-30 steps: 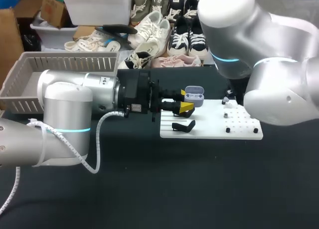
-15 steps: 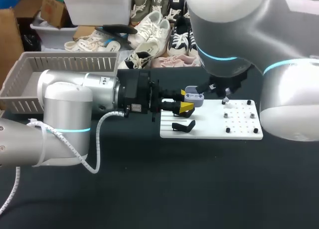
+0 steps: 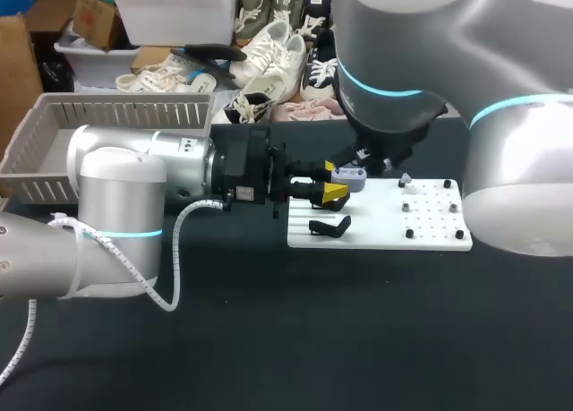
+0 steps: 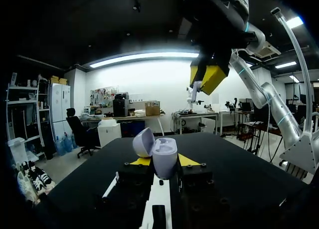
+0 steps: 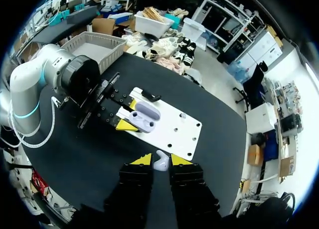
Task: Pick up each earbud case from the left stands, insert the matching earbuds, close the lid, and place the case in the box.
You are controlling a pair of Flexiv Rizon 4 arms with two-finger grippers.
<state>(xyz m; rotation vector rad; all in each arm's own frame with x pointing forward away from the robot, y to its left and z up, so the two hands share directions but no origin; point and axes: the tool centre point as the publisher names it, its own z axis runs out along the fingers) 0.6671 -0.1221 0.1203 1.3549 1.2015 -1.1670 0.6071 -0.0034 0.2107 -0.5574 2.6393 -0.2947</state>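
– Dark table (image 3: 269, 339), white board (image 3: 430, 236) near its middle. Where is the earbud case?

– The case (image 4: 164, 156) is in the air over the board's far edge, near its left corner. The left gripper (image 3: 332, 180) is clenched on its lower half from both sides. The lid is hinged open.

– And the right one?

– The right gripper (image 5: 160, 160) pinches a small white earbud (image 5: 161, 164) between its yellow tips. It hangs above the case and clear of it.

– What could go wrong?

– The earbud is tiny and held only at the tips. If it comes down slightly off the socket, it will likely catch on the rim and pop free onto the board or table. Pressing too hard could twist the case in its pinch. The fingers could also knock the open lid shut.

– How are the arms posed?

– The left arm lies level, coming in from the table's left edge, with its fingers pointing right. The right arm reaches in from the right, wrist turned down over the board's far left corner.
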